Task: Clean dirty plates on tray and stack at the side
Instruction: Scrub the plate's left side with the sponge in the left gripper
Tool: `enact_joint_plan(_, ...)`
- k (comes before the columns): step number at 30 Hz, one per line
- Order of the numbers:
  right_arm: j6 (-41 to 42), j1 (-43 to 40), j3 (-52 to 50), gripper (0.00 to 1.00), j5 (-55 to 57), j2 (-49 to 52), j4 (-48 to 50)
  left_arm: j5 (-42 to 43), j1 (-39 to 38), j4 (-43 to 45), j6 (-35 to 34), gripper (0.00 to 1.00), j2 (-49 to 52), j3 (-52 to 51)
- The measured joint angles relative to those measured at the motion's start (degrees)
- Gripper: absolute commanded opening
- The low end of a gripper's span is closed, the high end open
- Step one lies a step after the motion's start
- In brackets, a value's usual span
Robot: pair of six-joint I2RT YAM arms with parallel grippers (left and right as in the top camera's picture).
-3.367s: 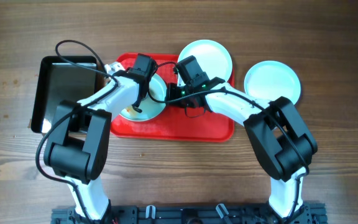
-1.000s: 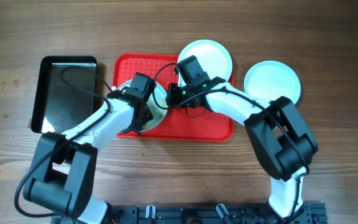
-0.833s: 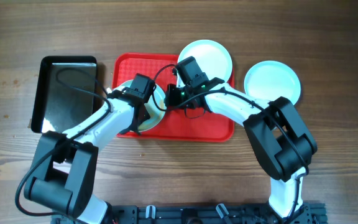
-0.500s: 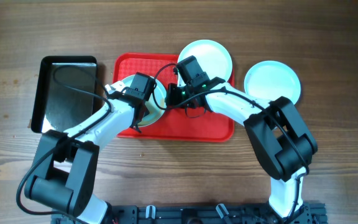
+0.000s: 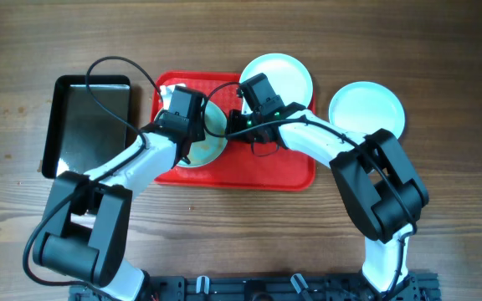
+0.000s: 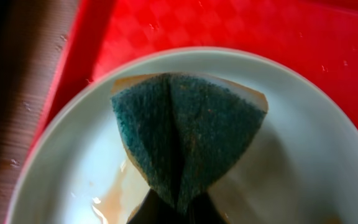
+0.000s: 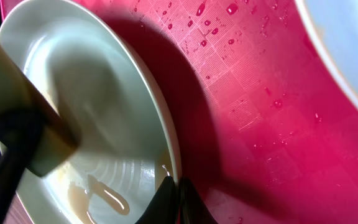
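Overhead, the left gripper [image 5: 189, 138] and right gripper [image 5: 231, 127] meet over a dirty plate [image 5: 212, 144] on the red tray [image 5: 258, 171]. Left wrist: jaws clamped on a folded green sponge [image 6: 185, 130], which presses on the plate just ahead. Right wrist: jaws pinched on the plate's rim, with sauce streaks beside them
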Motion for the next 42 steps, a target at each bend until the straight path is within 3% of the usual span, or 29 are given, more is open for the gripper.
enact_joint_plan(3,0.00,0.00,0.00,0.04,0.00,0.00,0.00,-3.15,0.11,-2.08,0.13,0.04,0.00,0.22)
enact_joint_plan(7,-0.02,0.00,0.00,0.04,0.00,0.00,0.02,-4.72,0.11,-12.11,-3.96,0.04,-0.04,1.77)
enact_joint_plan(12,-0.11,0.04,0.00,0.04,-0.04,0.00,0.04,-0.39,0.22,-24.02,-12.63,0.04,-0.13,2.67)
enact_joint_plan(15,-0.48,0.15,0.00,0.04,-0.02,0.00,0.02,3.15,0.22,-26.16,-15.23,0.04,-0.48,2.75)
enact_joint_plan(22,-0.87,0.15,0.00,0.04,0.02,0.00,0.00,17.66,1.01,-22.12,-10.36,0.04,-0.39,2.84)
enact_joint_plan(25,-0.87,0.09,0.00,0.04,0.20,0.00,0.00,20.26,1.33,-19.08,-9.03,0.04,0.17,2.84)
enact_joint_plan(29,-0.83,0.00,0.00,0.04,0.20,0.00,0.00,18.43,2.97,-15.80,-11.26,0.04,0.66,2.84)
enact_joint_plan(37,-0.61,0.17,0.00,0.04,0.07,0.00,0.04,5.51,7.32,-14.56,-27.63,0.04,0.90,2.84)
enact_joint_plan(39,-0.63,0.17,0.00,0.04,0.00,0.00,0.04,5.55,7.32,-14.69,-27.63,0.04,0.94,2.84)
enact_joint_plan(42,-0.63,0.15,0.00,0.04,0.00,0.00,0.02,8.74,7.67,-14.71,-22.10,0.04,0.94,2.91)
